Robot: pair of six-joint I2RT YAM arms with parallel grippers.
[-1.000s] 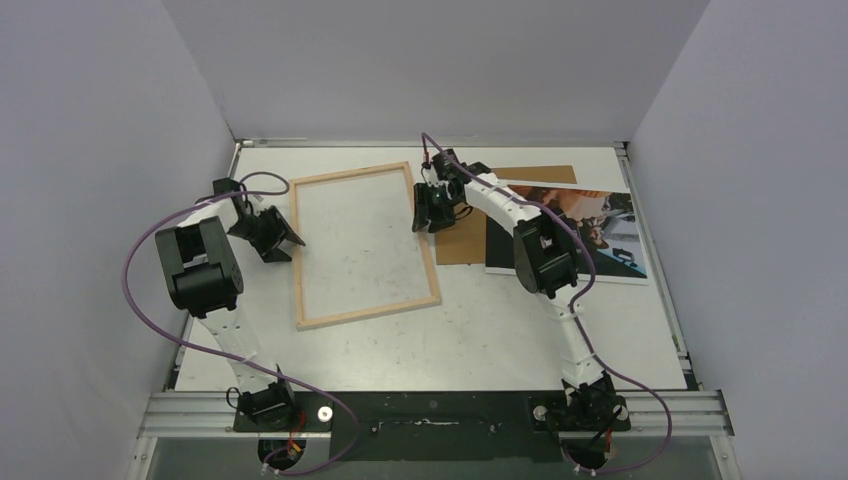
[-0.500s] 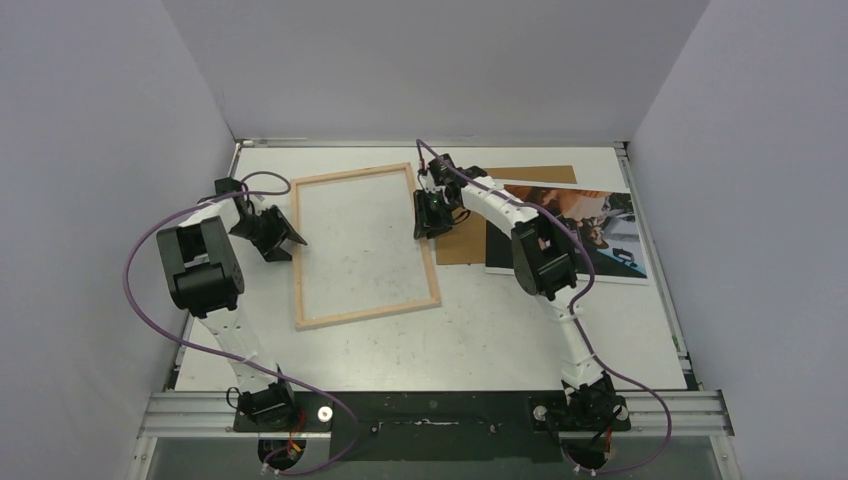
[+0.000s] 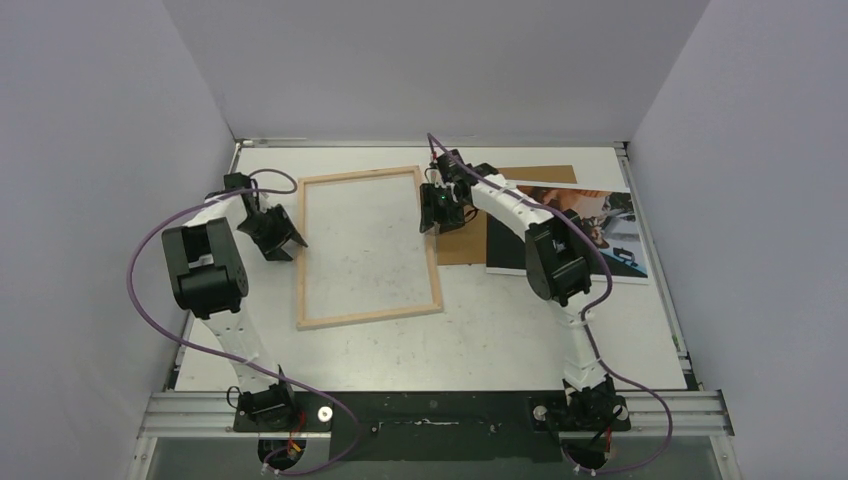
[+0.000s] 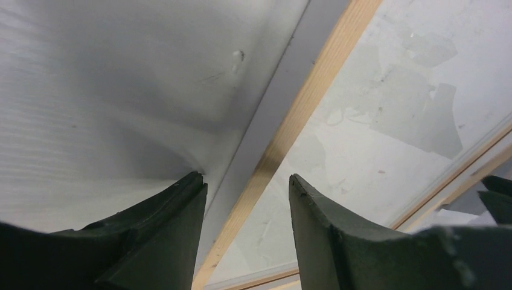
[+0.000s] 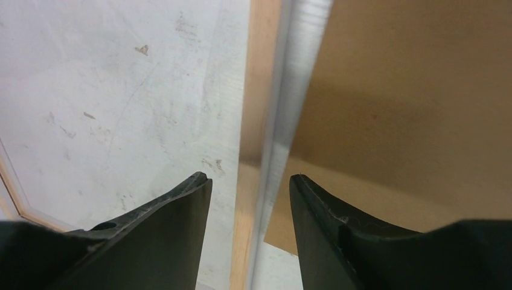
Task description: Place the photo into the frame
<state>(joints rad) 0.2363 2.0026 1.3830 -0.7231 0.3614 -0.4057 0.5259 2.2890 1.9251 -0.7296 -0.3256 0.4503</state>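
The frame [image 3: 370, 317] lies flat at centre-left with its pale wood back up. My left gripper [image 3: 288, 238] is at its left rail. In the left wrist view the open jaws [image 4: 246, 178] straddle that rail [image 4: 314, 84], with a gap on the inner side. My right gripper [image 3: 437, 220] is at the frame's right rail, open [image 5: 249, 177], with the rail [image 5: 256, 90] between its fingers. The photo [image 3: 605, 228], dark with orange and blue tones, lies at the right, partly hidden behind the right arm.
A brown backing board [image 3: 462, 247] lies between the frame and the photo, partly under the photo, and fills the right of the right wrist view [image 5: 410, 109]. Grey walls close in the table on the left, back and right.
The frame's upper end has shifted slightly to the right. The right gripper moved right with it, both staying at its side rails.
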